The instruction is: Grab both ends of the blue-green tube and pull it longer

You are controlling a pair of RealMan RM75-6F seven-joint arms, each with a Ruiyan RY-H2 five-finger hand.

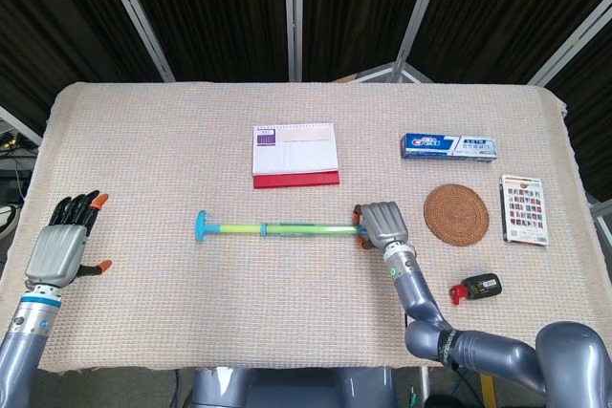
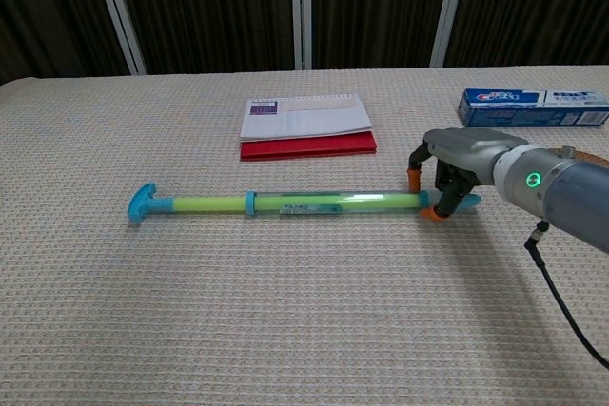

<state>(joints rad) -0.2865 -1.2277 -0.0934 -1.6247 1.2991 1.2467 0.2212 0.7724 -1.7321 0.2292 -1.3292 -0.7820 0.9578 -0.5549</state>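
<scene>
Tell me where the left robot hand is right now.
Head view only: the left robot hand hangs over the table's left edge, well apart from the tube.

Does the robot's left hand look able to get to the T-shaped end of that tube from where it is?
Probably yes. The left hand sits open near the table edge, and only bare cloth lies between it and the tube's blue end cap; nothing blocks the way.

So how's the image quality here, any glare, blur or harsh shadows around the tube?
Head view: sharp, evenly lit, slight glare on the tube. Chest view: tube in focus, a soft shadow beneath it and the right hand; the near forearm is slightly soft, its green indicator light bright.
</scene>
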